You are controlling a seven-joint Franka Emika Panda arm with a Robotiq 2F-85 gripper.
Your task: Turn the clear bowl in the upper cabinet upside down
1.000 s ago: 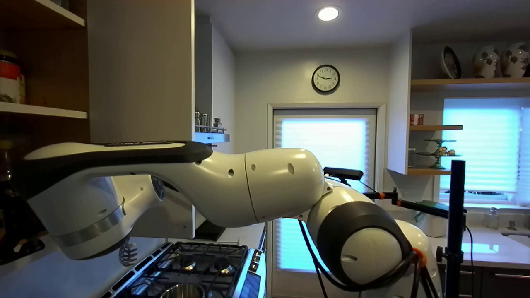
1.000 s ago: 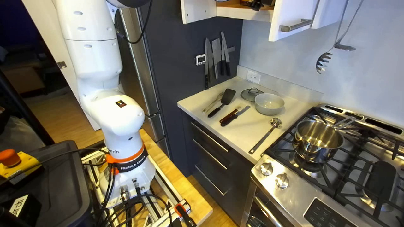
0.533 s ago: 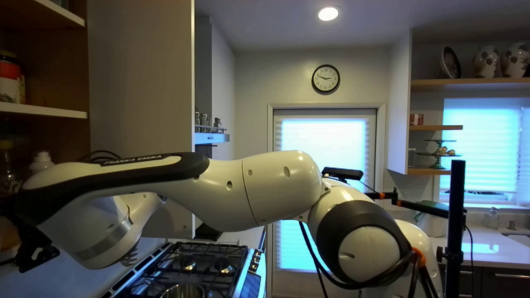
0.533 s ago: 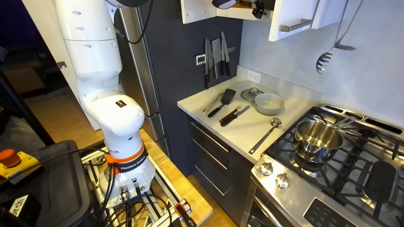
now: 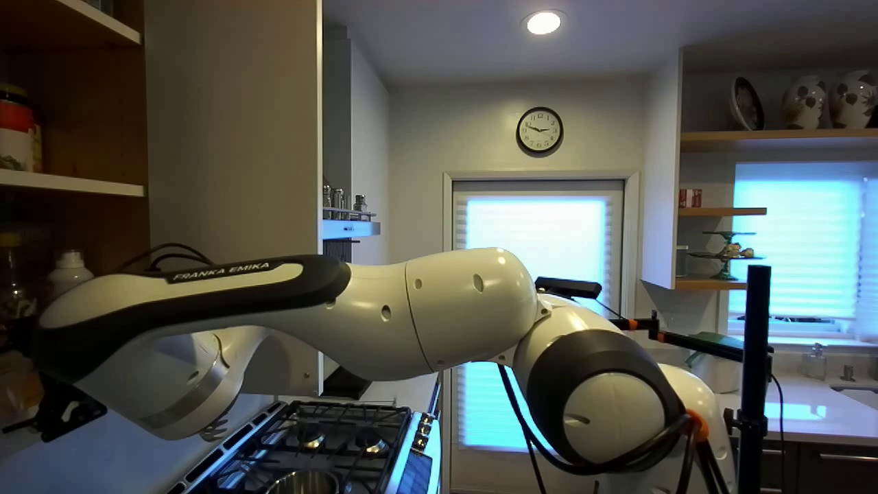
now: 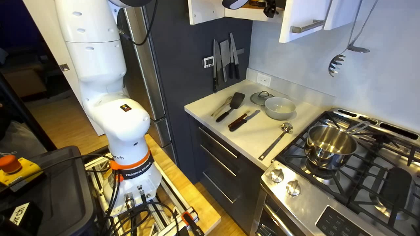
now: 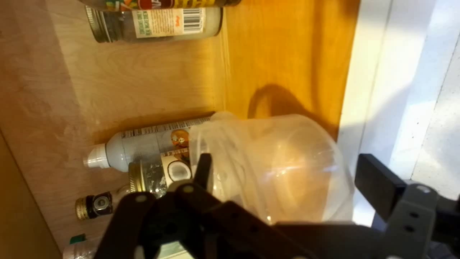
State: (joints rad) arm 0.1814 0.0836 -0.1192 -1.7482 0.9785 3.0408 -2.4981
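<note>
Orange wood [image 7: 280, 46] made the floor of the upper cabinet [image 5: 82, 113], and on it, near the white front edge [image 7: 364, 54], the clear bowl [image 7: 305, 176] appeared to rest; whether it was plastic or glass, I could not tell. The gripper [image 7: 285, 163] was spread wide; in the wrist view the bowl appeared between its two fingers [image 7: 381, 183], but contact I could not confirm. I judged the bowl to be light, thin-walled and rather slippery, so a gentle pinch on the wall, close to the rim, seemed wiser than a strong squeeze across the body. Behind it stood a white bottle [image 7: 129, 151] and a coconut-label jar [image 7: 174, 169], which a turning bowl might knock. More room seemed to lie toward the barcoded jar [image 7: 169, 23], well apart, with wood showing between. At the front edge, a slip could mean a fall to the counter [image 6: 249, 139].
</note>
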